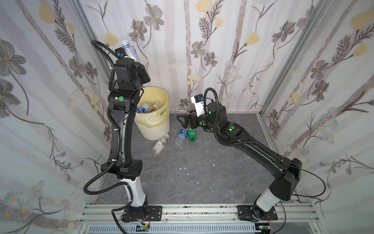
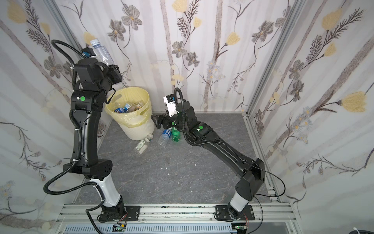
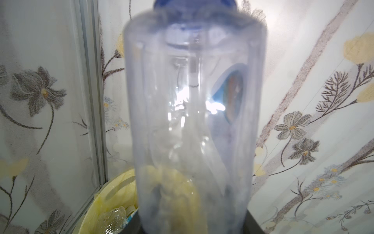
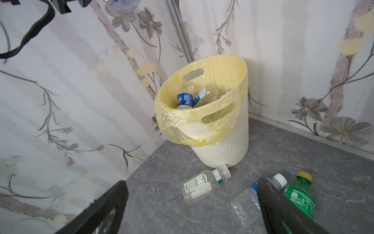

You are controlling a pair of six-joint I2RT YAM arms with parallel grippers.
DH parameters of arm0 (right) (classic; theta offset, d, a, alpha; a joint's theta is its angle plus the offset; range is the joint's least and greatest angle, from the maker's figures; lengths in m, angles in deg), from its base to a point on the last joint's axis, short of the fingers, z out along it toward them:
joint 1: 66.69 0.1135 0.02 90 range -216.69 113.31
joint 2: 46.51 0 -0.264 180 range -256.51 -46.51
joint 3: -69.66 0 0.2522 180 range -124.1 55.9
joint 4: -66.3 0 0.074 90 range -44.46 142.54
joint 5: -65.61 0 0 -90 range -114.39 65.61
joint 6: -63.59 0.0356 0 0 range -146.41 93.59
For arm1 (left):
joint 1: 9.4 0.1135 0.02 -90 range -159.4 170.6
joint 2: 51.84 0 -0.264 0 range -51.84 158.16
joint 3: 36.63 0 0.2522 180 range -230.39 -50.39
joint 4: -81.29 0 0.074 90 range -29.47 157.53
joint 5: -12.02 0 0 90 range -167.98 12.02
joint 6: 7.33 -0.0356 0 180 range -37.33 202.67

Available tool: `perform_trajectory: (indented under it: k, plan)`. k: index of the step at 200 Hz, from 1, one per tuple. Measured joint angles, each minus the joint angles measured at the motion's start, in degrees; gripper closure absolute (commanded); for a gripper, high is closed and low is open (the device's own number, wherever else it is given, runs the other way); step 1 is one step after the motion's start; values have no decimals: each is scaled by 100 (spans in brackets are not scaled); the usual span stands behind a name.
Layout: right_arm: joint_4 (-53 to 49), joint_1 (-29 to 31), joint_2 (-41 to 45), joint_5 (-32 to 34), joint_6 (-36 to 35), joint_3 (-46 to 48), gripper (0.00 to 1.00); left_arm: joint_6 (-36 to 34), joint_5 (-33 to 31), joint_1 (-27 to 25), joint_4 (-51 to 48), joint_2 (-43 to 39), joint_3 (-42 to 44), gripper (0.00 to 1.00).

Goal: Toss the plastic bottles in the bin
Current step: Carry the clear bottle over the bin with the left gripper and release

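Left fingers point(image 1: 139, 65) clamp a clear bottle point(image 1: 129, 50) above the bin point(image 1: 155, 131); right fingers point(image 4: 283, 212) gape wide (three floor bottles point(image 1: 181, 136) below).

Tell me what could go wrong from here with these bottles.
The clear bottle is held far higher than the bin; released there, it might hit the rim or bounce off bottles already inside. The open right hand sits close to the green bottle and could knock it away.
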Motion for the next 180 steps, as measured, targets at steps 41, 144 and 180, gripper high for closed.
perform_trajectory:
  k: [41, 144, 180]
  plan:
    - [-2, -22, -133, -153, 4, -7, 0, 297, 610, 350, 247, 874, 754, 34]
    - [181, -37, 33, -275, 275, 612, 0, 625, 1257, 142, -37, -125, 1318, 0]
    - [297, -37, 205, -319, 330, 835, 0, 616, 1266, -192, -195, -223, 1681, 0]
